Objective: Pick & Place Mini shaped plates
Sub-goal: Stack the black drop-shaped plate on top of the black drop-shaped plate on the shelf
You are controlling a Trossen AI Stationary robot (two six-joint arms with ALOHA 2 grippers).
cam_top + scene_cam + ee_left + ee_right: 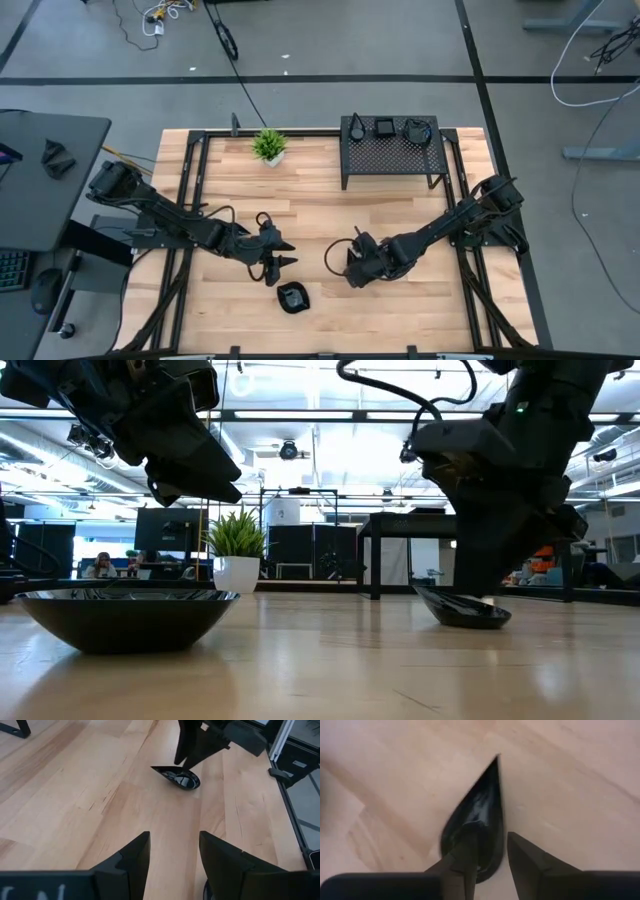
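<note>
Here we have the right gripper [490, 852] down on a teardrop plate [475, 815] lying on the wooden table [330, 200] right of centre, with one finger inside the bowl and the other outside its rim. The jaws straddle the rim at a narrow gap, but we cannot tell whether they have actually closed on it. Taking the thin rim at the broad end looks the sensible choice to us, since the shallow dish offers little else to pinch. The plate's long axis runs from the rounded end under the fingers to a sharp tip pointing away from the gripper, towards the left arm. Its base appears to rest on the wood.

Our left gripper [281, 255] hovers with jaws apart just beyond a rounded plate [293, 297] near the front edge, holding nothing.
</note>
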